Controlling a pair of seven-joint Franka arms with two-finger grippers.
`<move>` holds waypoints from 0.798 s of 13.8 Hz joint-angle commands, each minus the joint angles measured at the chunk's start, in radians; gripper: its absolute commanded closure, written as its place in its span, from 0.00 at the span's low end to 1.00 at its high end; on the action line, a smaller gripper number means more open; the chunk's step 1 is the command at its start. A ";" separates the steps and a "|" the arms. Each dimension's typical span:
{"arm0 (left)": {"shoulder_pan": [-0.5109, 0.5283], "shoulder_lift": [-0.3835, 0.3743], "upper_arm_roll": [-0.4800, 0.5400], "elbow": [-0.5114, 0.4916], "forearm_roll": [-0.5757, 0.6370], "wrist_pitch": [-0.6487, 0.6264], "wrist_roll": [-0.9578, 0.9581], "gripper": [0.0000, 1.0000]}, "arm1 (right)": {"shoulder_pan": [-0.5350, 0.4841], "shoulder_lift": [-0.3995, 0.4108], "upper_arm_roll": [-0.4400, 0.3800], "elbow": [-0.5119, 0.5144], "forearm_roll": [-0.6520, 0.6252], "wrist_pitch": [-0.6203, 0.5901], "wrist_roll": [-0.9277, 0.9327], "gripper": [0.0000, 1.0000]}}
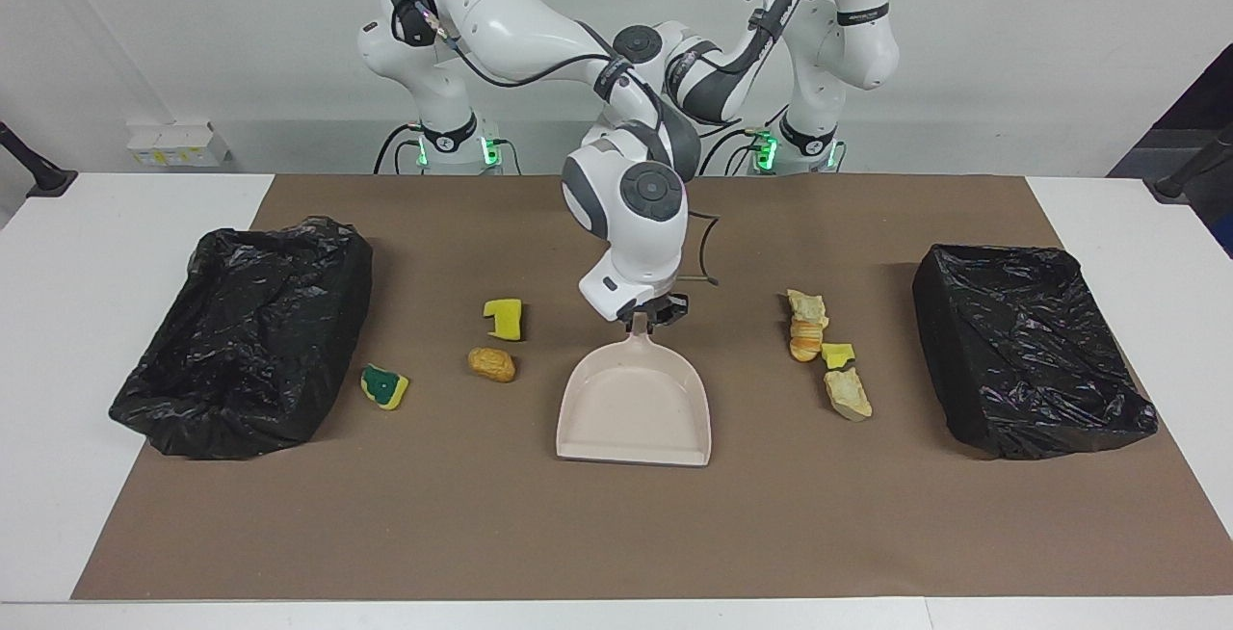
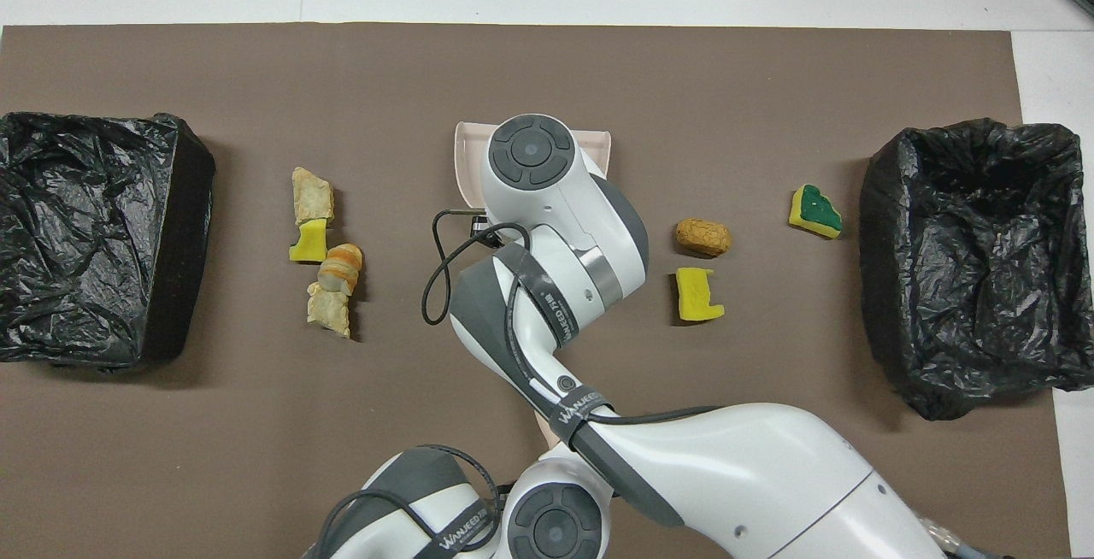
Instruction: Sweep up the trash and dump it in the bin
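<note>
The right gripper (image 1: 643,318) is clamped on the handle of the beige dustpan (image 1: 636,408), which sits at the middle of the brown mat (image 1: 616,534) with its wide mouth pointing away from the robots. Only the facing view shows this grip; from overhead the right arm's wrist covers the handle and most of the pan, leaving just the pan's rim visible. The left gripper is hidden in both views (its arm folds back near the bases, behind the right arm), so whether it is open or closed cannot be told.

The trash lies in two groups on either side of the dustpan. Toward the right arm's end are a yellow sponge piece (image 1: 504,318), a brown lump (image 1: 491,364) just beside it and farther from the robots, and a green-topped sponge (image 1: 384,387) near one black-lined bin (image 1: 246,341). Toward the left arm's end, a bread chunk (image 2: 312,195), a small yellow sponge scrap (image 2: 309,243), a croissant piece (image 2: 341,264) and another bread chunk (image 2: 330,309) cluster in a row, touching or nearly so. The overhead view separates these four clearly. The second black-lined bin (image 1: 1031,351) stands at that end.
</note>
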 commanded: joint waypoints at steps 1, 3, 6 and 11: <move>-0.024 -0.026 0.016 -0.036 -0.030 0.027 -0.001 0.45 | -0.049 -0.054 0.016 -0.006 0.039 -0.016 -0.090 1.00; -0.024 -0.026 0.016 -0.036 -0.042 0.027 -0.007 0.45 | -0.096 -0.087 0.015 -0.019 0.091 -0.018 -0.222 1.00; -0.026 -0.024 0.016 -0.036 -0.068 0.028 -0.014 0.45 | -0.158 -0.121 0.015 -0.028 0.122 -0.080 -0.425 1.00; -0.044 0.013 0.019 -0.024 -0.071 0.032 -0.011 0.75 | -0.215 -0.158 0.013 -0.031 0.121 -0.168 -0.538 1.00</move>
